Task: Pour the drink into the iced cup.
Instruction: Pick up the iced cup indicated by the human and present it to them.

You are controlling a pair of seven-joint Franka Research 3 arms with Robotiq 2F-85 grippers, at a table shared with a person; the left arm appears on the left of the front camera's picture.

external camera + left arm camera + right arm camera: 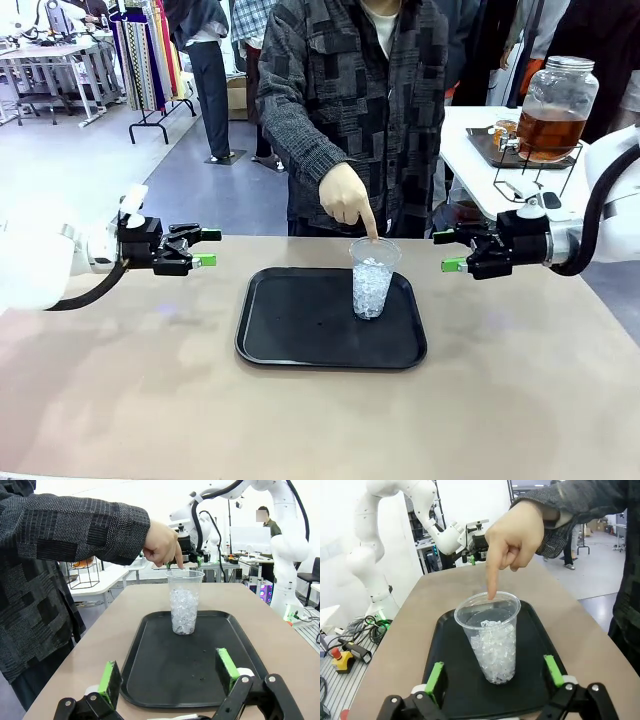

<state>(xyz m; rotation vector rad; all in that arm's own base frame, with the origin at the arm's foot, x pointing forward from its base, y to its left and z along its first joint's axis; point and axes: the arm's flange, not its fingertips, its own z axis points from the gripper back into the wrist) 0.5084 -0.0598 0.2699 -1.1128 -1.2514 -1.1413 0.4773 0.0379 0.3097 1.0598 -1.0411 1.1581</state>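
Note:
A clear plastic iced cup (373, 278) (184, 601) (491, 635), holding ice cubes, stands upright at the far right of a black tray (300, 330) (165, 675) (452, 680). A person's hand (347, 198) (162, 544) (512, 540) points an index finger down at its rim. The drink (549, 130), amber liquid in a lidded glass dispenser jar, stands on a wire stand on a side table at far right. My left gripper (207, 248) (170, 677) hovers open left of the tray. My right gripper (447, 251) (494, 676) hovers open right of the cup.
The tan table (120, 400) is bare around the tray. The person in a grey patterned jacket (340, 90) stands at the far edge. The white side table (470, 150) with the jar's wire stand (535, 175) is behind my right arm.

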